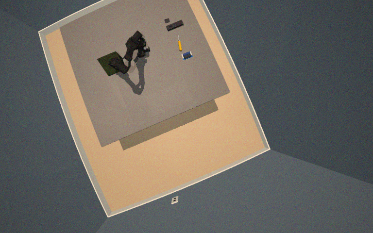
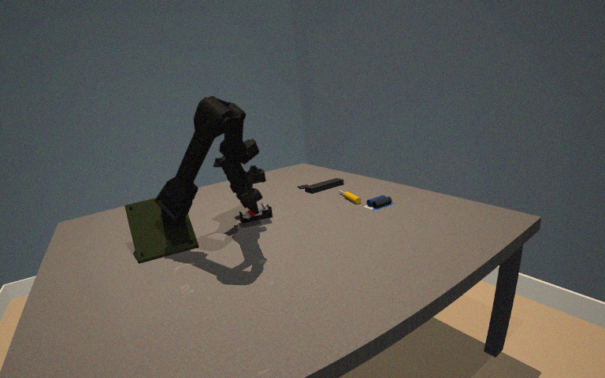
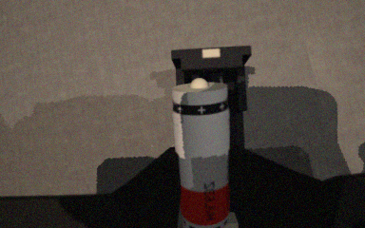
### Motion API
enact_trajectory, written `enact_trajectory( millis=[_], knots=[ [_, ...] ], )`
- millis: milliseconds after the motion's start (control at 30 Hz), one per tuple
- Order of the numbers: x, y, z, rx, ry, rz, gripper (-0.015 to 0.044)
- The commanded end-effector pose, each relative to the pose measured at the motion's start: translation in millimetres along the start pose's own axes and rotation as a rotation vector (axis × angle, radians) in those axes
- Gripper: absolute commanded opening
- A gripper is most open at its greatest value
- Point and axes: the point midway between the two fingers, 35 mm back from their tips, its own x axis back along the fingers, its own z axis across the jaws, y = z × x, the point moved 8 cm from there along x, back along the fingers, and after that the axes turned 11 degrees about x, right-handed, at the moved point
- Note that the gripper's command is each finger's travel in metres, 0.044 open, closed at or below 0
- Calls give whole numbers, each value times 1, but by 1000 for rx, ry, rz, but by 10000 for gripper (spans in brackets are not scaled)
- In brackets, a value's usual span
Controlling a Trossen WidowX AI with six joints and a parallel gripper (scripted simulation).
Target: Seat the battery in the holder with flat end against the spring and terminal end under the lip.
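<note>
Grasping the battery (image 2: 261, 208) (image 3: 201, 138) between the fingers of the gripper (image 1: 145, 50) (image 2: 253, 209) (image 3: 201, 154), closed around the red-banded part. Beyond the fingers in the wrist view, shows the pale terminal knob and the black band of plus signs. In the exterior view, leans within the holder (image 2: 256, 216) (image 3: 235, 53), with the white terminal end higher than the red part. Not lying flat. Leaves the knob exposed on the finger side of the holder's far end wall, not under the lip. Cannot tell whether it touches the spring, with the flat end hidden below the fingers.

Rests on the table (image 1: 164, 82) (image 2: 312, 267) below the fingers, as to the holder. Well apart from the fingers, also on the table, lie the yellow-handled screwdriver (image 1: 179, 45) (image 2: 351, 198), a blue and black pair of cylinders (image 1: 187, 55) (image 2: 379, 201) near its handle, a black bar (image 1: 175, 25) (image 2: 324, 185), and just beside that a small dark square (image 1: 166, 20) (image 2: 302, 187). Reaches down to the fingers from a dark green base plate (image 1: 106, 58) (image 2: 142, 240).
</note>
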Motion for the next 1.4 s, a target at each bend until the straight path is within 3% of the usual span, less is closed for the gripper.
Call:
enact_trajectory(
  millis=[0,1367],
  knots=[
    [-3,-2,2,2,21,41,75],
    [-11,22,-11,-24,78,310,75]
  ],
)
